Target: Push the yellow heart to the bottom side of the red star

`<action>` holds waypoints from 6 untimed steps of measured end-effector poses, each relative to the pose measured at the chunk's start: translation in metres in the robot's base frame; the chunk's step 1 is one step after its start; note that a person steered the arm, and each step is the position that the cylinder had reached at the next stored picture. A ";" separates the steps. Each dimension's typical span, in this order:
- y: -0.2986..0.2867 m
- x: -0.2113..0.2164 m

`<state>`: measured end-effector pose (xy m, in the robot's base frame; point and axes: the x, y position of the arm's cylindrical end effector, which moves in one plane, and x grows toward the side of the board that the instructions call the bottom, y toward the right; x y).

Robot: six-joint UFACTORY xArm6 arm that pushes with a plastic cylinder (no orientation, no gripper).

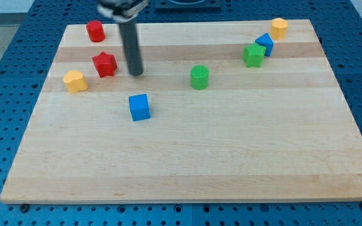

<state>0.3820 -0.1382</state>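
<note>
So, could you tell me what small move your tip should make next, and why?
Probably swing my tip around to the view's left of the yellow heart. The tip stands right of the red star, while the heart lies to the star's lower left and needs pushing rightward.

Upper left of frame: my tip on bench, just right of red star. Yellow heart lower left of star, near it. Blue cube below the tip, apart.
</note>
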 end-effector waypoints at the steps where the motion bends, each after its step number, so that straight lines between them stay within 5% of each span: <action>1: -0.064 0.044; 3: -0.166 0.066; 4: -0.135 0.009; 6: -0.081 0.012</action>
